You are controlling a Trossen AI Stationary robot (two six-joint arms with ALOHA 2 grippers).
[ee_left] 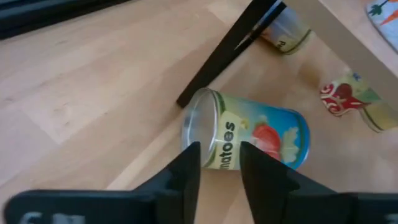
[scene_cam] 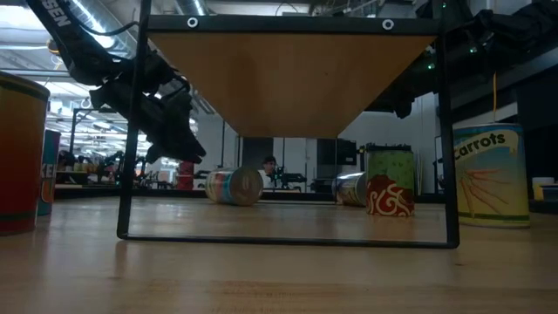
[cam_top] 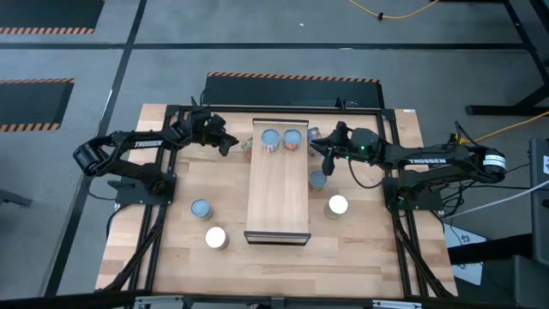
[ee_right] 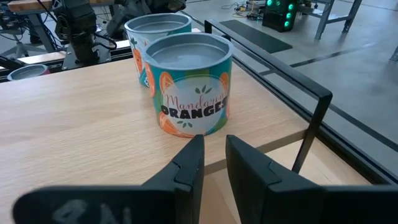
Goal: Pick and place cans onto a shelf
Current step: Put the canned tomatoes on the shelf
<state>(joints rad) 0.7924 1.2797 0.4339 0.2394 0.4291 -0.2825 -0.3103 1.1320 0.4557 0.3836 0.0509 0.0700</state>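
On the far end of the shelf [cam_top: 278,184] stood 2 cans [cam_top: 270,140], side by side and upright. Just left of the shelf, a tomato can [ee_left: 249,135] lay on its side on the table [cam_top: 171,249]. The left gripper [ee_left: 219,163] hung just left of it, fingers a little apart, holding nothing. The right gripper [ee_right: 212,160] was near the 2 cans, fingers narrow and empty. 5 more cans [cam_top: 215,238] sat on the table.
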